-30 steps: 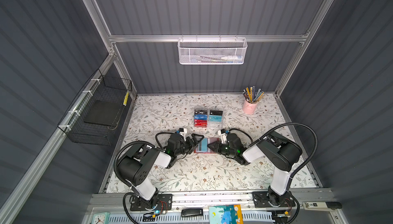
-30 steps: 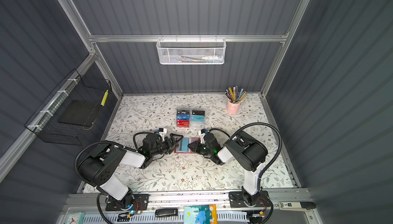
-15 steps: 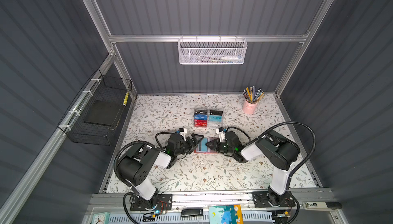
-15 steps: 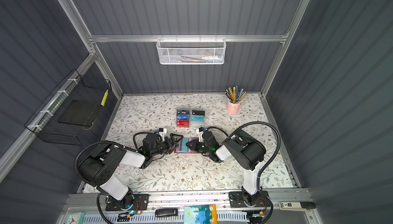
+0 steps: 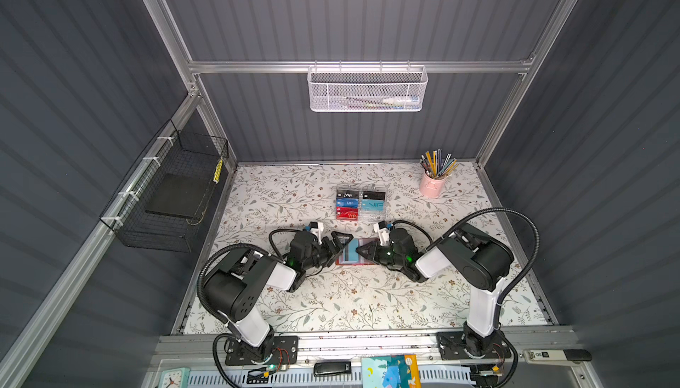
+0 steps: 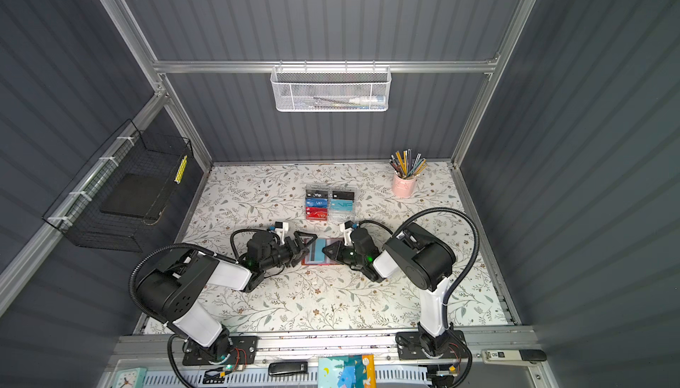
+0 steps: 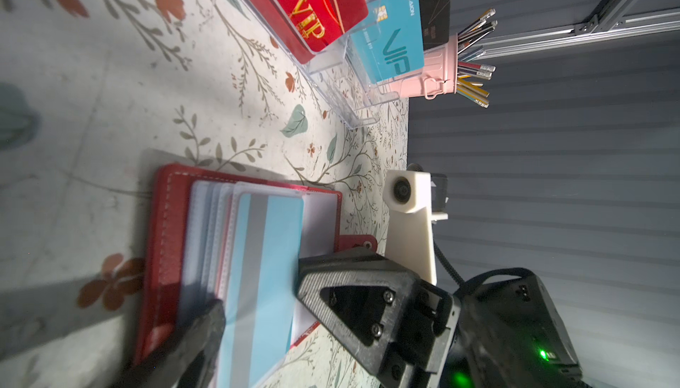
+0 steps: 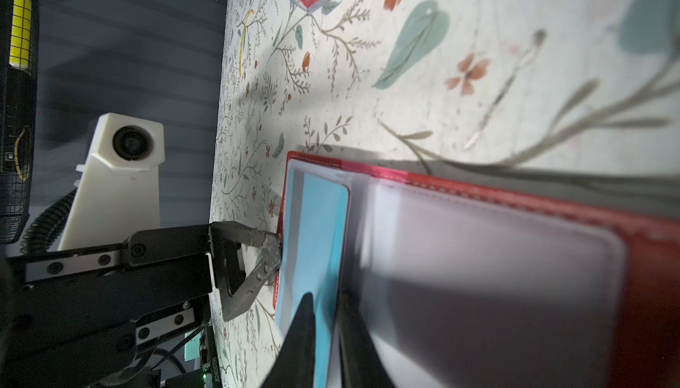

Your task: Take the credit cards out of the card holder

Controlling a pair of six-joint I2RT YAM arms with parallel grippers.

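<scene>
Right pincer [image 8: 325,298] just slid in, narrowing on the credit card [image 8: 316,228] (grip unclear), left pincer [image 5: 339,246] spread; pull-out looks next.

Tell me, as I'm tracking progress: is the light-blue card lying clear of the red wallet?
No: the left wrist view shows the light-blue card lying on the open red wallet, within its border.
</scene>
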